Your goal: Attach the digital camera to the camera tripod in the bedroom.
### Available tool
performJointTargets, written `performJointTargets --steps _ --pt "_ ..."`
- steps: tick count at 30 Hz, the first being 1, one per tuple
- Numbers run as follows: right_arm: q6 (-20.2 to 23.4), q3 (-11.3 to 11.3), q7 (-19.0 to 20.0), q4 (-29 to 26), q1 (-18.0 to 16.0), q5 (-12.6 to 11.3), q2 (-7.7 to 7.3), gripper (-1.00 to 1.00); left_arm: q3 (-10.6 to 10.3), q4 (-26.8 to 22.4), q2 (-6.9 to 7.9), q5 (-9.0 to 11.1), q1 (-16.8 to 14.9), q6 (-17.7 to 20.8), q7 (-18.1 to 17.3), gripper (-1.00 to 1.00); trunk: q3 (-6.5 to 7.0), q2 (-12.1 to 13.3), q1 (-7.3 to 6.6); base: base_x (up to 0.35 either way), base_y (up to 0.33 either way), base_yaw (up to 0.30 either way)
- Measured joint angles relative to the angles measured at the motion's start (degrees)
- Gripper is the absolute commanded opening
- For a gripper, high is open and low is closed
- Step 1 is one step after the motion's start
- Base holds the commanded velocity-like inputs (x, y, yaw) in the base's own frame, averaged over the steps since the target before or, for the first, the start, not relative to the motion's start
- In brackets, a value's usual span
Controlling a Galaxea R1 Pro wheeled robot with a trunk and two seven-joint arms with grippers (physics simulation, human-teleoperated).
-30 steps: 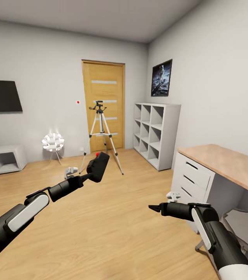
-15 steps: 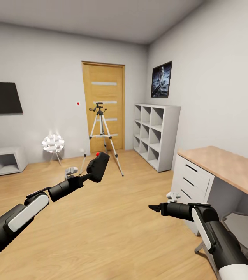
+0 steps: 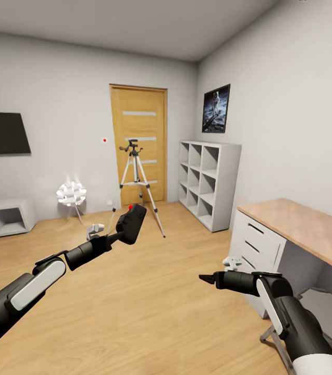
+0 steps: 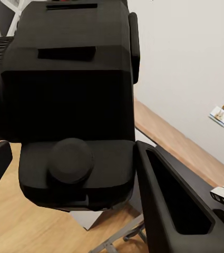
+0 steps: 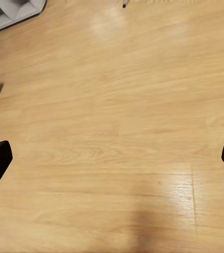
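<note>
The small black blocky digital camera (image 3: 131,223), matte-cased with a red dot on top, is held clamped in the left tool (image 3: 119,234) above the light wood plank floor (image 3: 150,291), so the carrying step is judged to be in hand. The tall camera tripod (image 3: 134,185), with three silver metal legs and a black head, stands well apart at the far wall before the wooden door (image 3: 138,143), left of the white cube shelf (image 3: 207,179). The right tool (image 3: 206,278) is carried empty with its fingers spread wide; next, the gap must be closed and the camera's base lowered squarely onto the tripod head.

black digital camera (image 3: 131,223) | silver-legged camera tripod (image 3: 134,183) | tan door (image 3: 138,143)
</note>
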Motion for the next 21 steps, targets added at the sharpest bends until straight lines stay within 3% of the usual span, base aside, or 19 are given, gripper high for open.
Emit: performJointTargets --steps 13,17,21 --pt "-0.2 0.0 0.0 0.1 0.0 0.0 0.0 1.0 0.0 1.0 0.0 0.0 0.0 0.0 0.3 -1.0 2.33 5.2 -2.86 0.0 0.0 0.0" --pt "-0.3 0.0 0.0 0.2 0.0 0.0 0.0 1.0 0.1 2.4 -0.03 0.1 0.0 0.0 2.1 -1.0 3.05 6.8 -3.74 0.0 0.0 0.0" --pt "-0.3 0.0 0.0 0.2 0.0 0.0 0.03 1.0 0.1 3.3 -0.39 0.2 0.0 0.1 6.1 -1.0 3.77 8.4 -4.61 0.0 0.0 0.0"
